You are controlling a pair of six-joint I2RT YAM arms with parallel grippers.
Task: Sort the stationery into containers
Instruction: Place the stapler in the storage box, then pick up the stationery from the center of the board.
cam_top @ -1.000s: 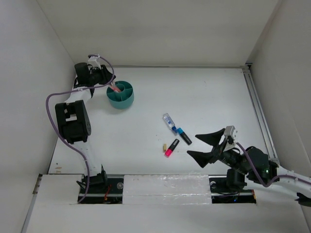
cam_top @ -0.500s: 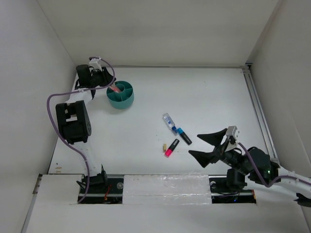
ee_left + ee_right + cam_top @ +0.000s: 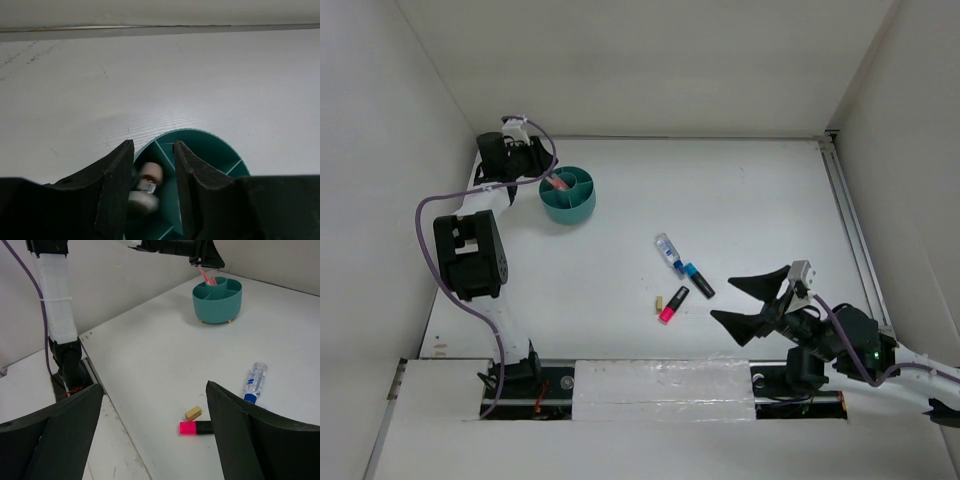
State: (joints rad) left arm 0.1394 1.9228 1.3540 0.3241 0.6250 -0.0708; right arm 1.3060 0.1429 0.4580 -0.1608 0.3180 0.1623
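The round teal tub (image 3: 570, 200) stands at the far left; it also shows in the right wrist view (image 3: 217, 302). Salmon-pink pens (image 3: 558, 183) stand in its left compartment. My left gripper (image 3: 536, 160) hovers over that rim, its jaws a little apart. In the left wrist view (image 3: 153, 145) a pen top (image 3: 148, 179) sits below and between the fingers, inside the tub (image 3: 210, 150). On the table's middle lie the clear-blue tube (image 3: 666, 247), blue-black marker (image 3: 698, 281), pink highlighter (image 3: 673, 304) and tiny tan piece (image 3: 659, 302). My right gripper (image 3: 752, 300) is wide open and empty, to the right of them (image 3: 154, 386).
White walls close in the table at left, back and right. A metal rail (image 3: 850, 225) runs along the right edge. The left arm's purple cable (image 3: 425, 215) loops beside its body. A taped white strip (image 3: 660, 385) lies along the near edge.
My right gripper has barely moved, still open. My left gripper has stayed over the tub's left rim with little movement.
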